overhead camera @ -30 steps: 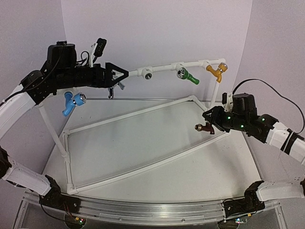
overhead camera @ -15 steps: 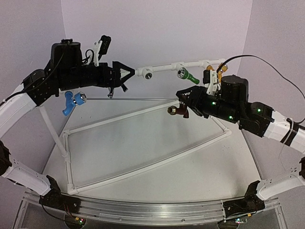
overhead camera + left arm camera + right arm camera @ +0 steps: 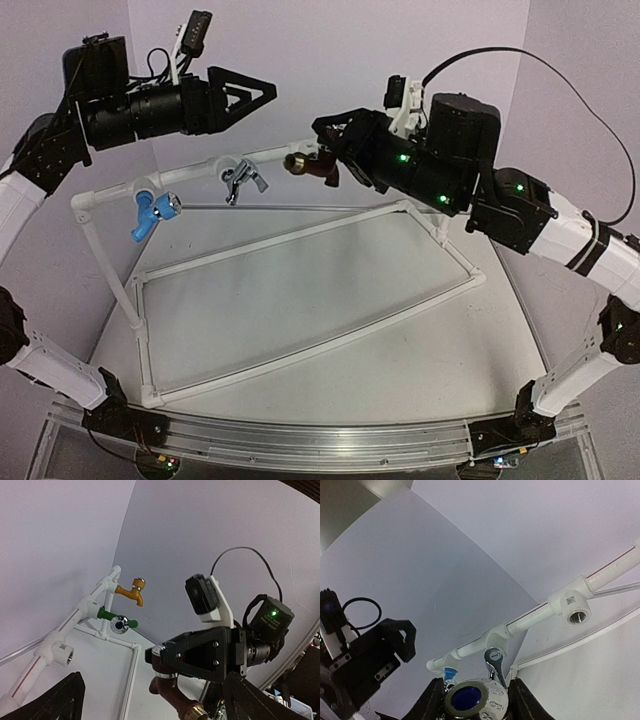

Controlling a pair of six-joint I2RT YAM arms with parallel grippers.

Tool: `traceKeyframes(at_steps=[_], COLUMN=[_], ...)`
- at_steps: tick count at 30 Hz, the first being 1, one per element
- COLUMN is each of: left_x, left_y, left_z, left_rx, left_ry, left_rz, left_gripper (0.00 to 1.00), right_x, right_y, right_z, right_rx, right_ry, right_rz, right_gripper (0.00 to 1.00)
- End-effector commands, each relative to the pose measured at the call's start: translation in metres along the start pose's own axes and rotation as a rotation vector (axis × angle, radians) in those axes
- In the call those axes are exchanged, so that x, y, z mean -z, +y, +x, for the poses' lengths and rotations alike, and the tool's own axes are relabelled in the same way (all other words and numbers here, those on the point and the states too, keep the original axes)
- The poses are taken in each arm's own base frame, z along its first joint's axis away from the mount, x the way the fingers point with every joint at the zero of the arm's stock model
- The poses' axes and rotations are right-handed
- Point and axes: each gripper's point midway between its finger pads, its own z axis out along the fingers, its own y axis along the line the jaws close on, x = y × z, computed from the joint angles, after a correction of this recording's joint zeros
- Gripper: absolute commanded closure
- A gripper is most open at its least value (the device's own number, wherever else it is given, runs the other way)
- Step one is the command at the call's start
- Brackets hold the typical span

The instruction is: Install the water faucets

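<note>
Both arms are built from white tubular link shells [image 3: 48,365] joined by black joint housings [image 3: 110,398]. Black triangular open-frame fingers [image 3: 240,80] are fitted. Green indicator lights [image 3: 273,613], silver screw heads [image 3: 215,643], a white camera bracket [image 3: 220,607] and a looped black cable [image 3: 241,548] are noted at the right wrist.

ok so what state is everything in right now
left tool, open, holding nothing
right tool, shut on the dark brown faucet
dark brown faucet, gripped, not yet installed
blue faucet, mounted on the pipe frame
chrome faucet, mounted
green faucet, mounted
orange faucet, mounted
tee fitting, socket empty
</note>
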Motion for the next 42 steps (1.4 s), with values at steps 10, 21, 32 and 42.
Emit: traceKeyframes(at_steps=[10, 21, 32, 42], left_x=[-0.026, -0.029, -0.027, -0.002], left_y=[0.01, 0.022, 0.015, -0.006], left_z=[0.055, 0.04, 0.028, 0.02], left_rx=[0.044, 0.034, 0.033, -0.012], left_ry=[0.204, 0.156, 0.111, 0.081], left_rz=[0.022, -0.057, -0.029, 0.053], left_gripper=[0.07, 0.34, 0.71, 1.0], right_x=[-0.021, -0.03, -0.032, -0.014], right_y=[0.002, 0.011, 0.016, 0.036], right_z=[-0.041, -0.025, -0.017, 0.013], right_rx=[-0.025, -0.023, 0.002, 0.407], right_ry=[-0.225, -0.161, -0.125, 0.036], right_rz=[0.125, 0.07, 0.039, -0.139], right_gripper=[1.0, 1.0, 1.0, 0.16])
